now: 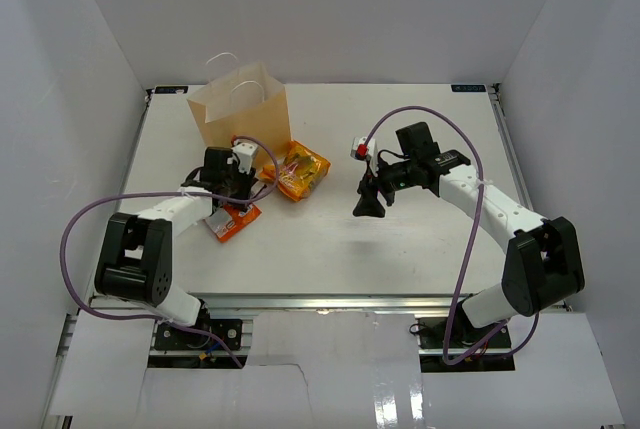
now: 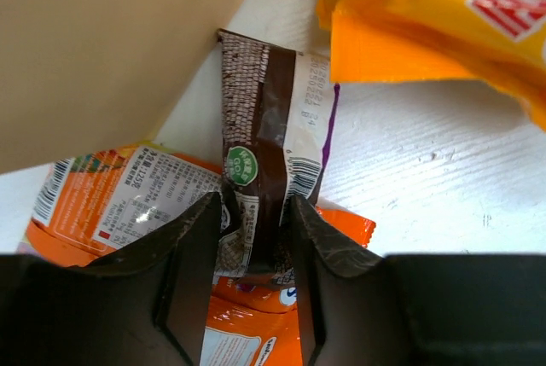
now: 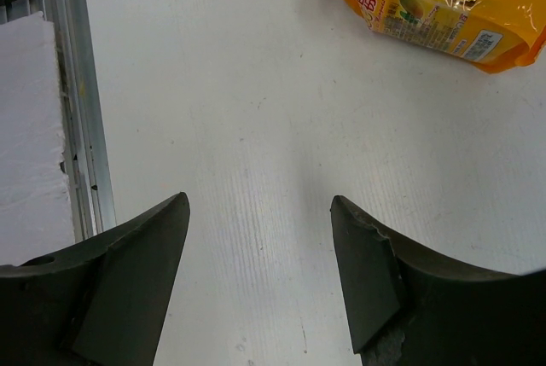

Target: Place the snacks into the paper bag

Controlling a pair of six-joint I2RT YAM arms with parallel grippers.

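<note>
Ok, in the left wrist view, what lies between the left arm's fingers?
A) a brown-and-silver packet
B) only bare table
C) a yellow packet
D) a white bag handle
A: a brown-and-silver packet lies between the left fingers, on top of an orange packet and beside the paper bag.
</note>
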